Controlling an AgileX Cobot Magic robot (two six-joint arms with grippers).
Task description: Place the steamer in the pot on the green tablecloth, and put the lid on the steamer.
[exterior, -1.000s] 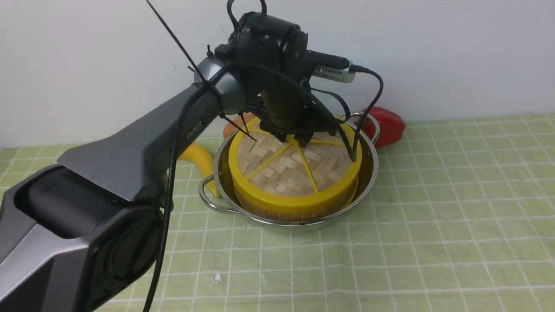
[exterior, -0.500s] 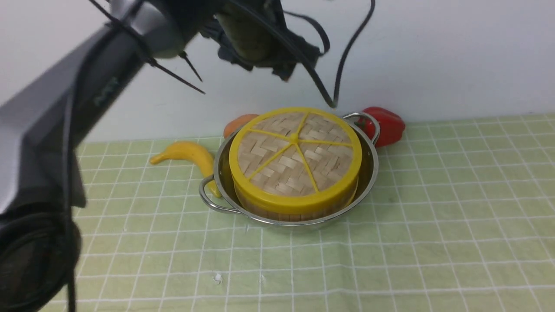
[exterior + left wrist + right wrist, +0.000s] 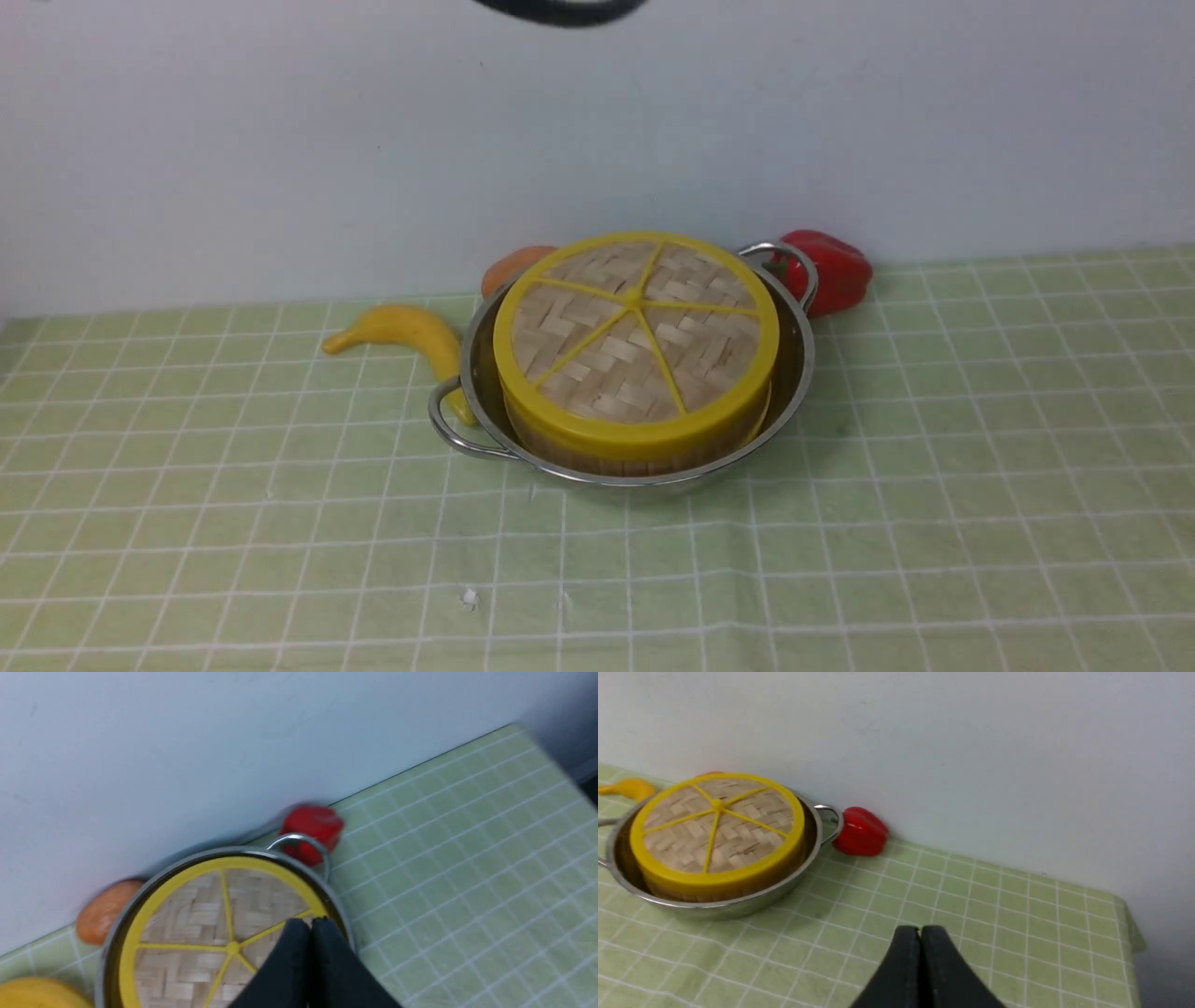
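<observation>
While the lid (image 3: 635,336) lies flat, face up, on the steamer (image 3: 616,457) in the pot (image 3: 803,359), both grippers are empty. Left gripper (image 3: 310,926) and right gripper (image 3: 920,933) have jaws pressed together.

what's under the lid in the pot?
The lid sits on the steamer, which stands inside the pot; only a strip of the steamer's slatted wall shows. Its interior and the pot's floor are covered.

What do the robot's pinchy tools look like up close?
Each wrist camera shows its own tool as two smooth black fingers that taper toward the tips. The left tool looks dark and a little blurry. On the right tool, the fingers look matte with rounded tips. No cables or markings show on either. In the front view, only a dark blurred bit shows along the top edge.
</observation>
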